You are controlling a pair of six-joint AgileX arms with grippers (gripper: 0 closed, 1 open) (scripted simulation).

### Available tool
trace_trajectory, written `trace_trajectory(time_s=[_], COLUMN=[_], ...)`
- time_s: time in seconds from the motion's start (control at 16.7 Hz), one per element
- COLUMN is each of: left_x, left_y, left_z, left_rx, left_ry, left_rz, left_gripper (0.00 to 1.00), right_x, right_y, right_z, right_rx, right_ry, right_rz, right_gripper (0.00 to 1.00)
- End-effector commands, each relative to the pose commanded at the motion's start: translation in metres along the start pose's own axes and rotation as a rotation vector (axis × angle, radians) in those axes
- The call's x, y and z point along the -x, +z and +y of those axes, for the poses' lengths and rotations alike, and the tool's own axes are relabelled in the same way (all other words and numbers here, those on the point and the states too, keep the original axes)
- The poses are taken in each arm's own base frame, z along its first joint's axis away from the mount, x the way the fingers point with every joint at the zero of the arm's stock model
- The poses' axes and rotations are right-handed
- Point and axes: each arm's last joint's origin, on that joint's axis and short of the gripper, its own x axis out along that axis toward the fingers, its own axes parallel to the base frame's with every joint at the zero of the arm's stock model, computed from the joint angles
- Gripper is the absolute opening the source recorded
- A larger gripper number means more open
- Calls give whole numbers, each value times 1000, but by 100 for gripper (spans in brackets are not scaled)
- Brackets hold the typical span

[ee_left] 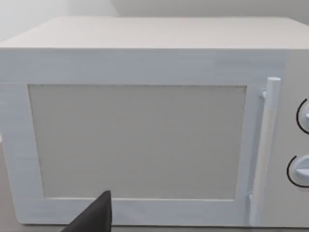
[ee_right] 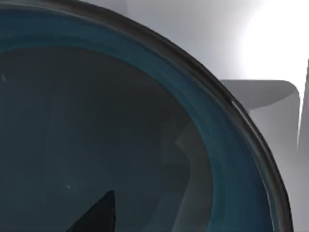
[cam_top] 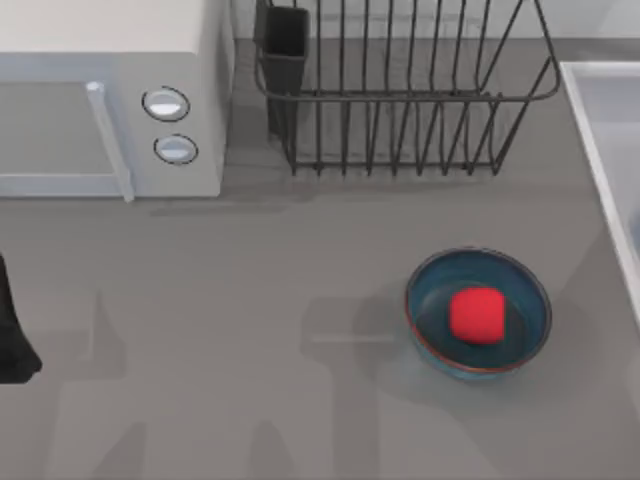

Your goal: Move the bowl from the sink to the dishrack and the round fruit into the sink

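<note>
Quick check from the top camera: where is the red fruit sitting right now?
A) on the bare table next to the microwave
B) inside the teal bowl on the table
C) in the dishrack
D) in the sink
B: the round fruit lies inside a teal bowl standing on the table, apart from the sink and the dishrack.

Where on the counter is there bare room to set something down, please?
The widest free patch lies in front of the microwave, left of the counter bowl holding the round fruit. A narrower strip runs between dishrack and that bowl. Crowded: the back row and beside the sink.
</note>
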Motion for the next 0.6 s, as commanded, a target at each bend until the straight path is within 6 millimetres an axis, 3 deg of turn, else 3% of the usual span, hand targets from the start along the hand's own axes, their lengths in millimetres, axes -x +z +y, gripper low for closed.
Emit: trace_trajectory(time_s=[0.24, 0.6], left_x=[0, 0], left_y=[0, 0], left_z=[0, 0], left_rx=[0, 0], left_ry=[0, 0], left_rz=[0, 0], left_gripper=[100, 100], right_x=[-3, -3], right_y=[0, 0], right_z=[0, 0], right_rx=[0, 0], right_ry=[0, 0], right_rz=[1, 1], right_gripper=[100, 55])
